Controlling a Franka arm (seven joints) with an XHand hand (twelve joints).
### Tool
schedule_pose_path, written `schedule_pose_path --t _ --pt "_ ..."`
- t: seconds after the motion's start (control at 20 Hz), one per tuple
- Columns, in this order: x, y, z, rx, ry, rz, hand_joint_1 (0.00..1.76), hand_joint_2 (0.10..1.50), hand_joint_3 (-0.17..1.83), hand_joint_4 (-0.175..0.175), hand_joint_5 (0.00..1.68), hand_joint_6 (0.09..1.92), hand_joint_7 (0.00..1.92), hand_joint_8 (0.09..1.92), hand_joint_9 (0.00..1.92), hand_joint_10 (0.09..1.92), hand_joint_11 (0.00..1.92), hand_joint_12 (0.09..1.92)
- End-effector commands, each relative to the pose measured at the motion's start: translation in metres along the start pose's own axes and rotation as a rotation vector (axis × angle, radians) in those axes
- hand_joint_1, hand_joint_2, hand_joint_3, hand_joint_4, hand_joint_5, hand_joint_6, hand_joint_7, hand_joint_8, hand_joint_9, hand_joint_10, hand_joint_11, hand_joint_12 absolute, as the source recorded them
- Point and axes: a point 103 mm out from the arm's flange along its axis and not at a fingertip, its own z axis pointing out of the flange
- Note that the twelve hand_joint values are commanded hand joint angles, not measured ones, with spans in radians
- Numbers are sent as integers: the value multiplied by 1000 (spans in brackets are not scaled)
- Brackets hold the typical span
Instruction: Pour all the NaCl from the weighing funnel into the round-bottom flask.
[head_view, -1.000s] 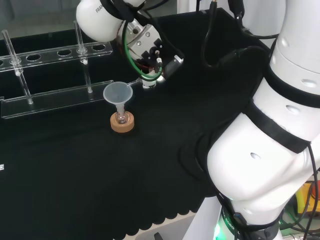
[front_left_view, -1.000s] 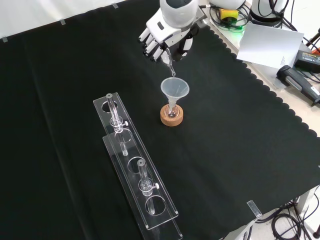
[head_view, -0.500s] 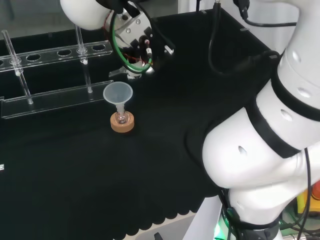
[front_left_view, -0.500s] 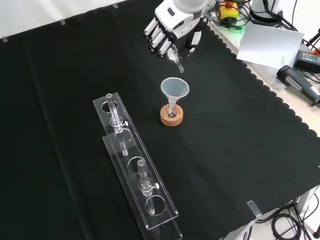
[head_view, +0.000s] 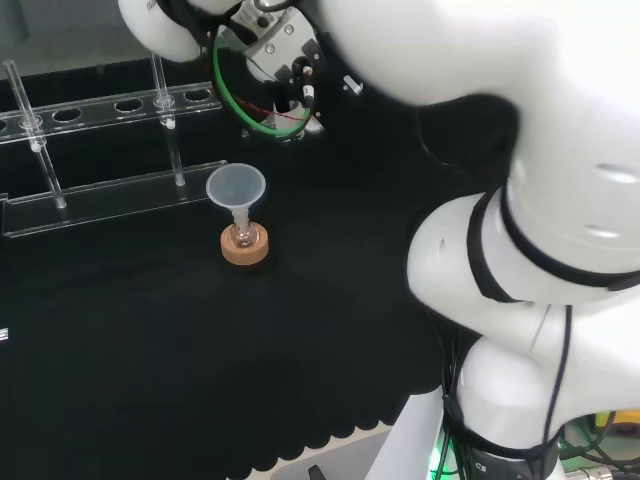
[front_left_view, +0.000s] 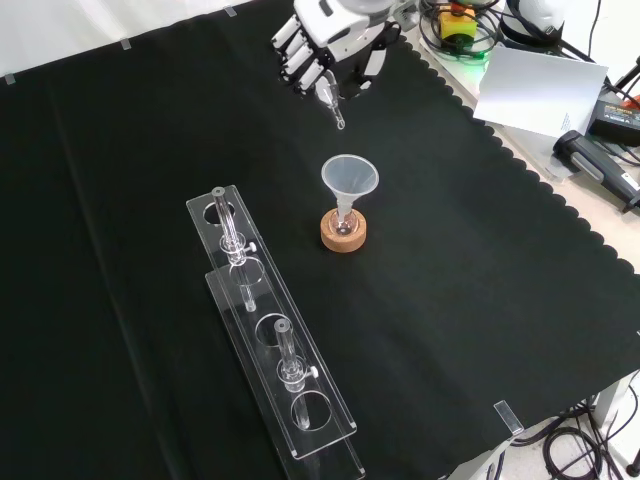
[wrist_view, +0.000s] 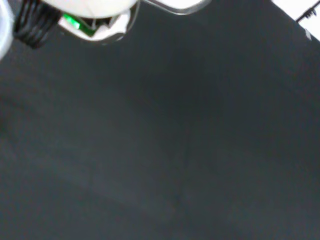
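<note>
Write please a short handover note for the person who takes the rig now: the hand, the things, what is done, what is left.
Hand: shut on the weighing funnel, raised above the cloth, beyond the flask in the front view.
Flask: on its cork ring, with a plastic funnel in its neck.
Done: weighing funnel is picked up.
Cannot tell if any NaCl has been poured.
Left: bring the tip over the plastic funnel, pour all.

In the front view, the funnel (front_left_view: 349, 180) standing in the small flask (front_left_view: 343, 228) on its cork ring (front_left_view: 343, 235) is the lone obstacle mid-cloth. At its 8 o'clock the clear rack (front_left_view: 270, 340) with upright tubes (front_left_view: 229, 228) blocks passage. Bare black cloth (front_left_view: 480, 290) lies open from 1 through 6 o'clock, and at 10 o'clock.
</note>
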Motion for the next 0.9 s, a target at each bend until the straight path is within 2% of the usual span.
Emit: schedule_pose_path --t 0.05,0.25,0.5,0.8,0.9 --pt "36 12 34 99 -73 -32 1120 642 692 175 1259 714 668 591 927 385 644 1223" --pt "30 12 34 83 -30 -43 1120 642 693 175 1259 715 667 591 928 385 646 1222" --pt "19 11 33 72 66 -45 1120 641 695 175 1259 717 667 592 929 385 650 1220" --pt "14 10 34 73 72 -46 1120 641 697 175 1258 719 667 593 930 385 655 1217" --pt "14 9 35 78 48 -47 1120 640 697 175 1258 719 667 593 930 385 656 1216"
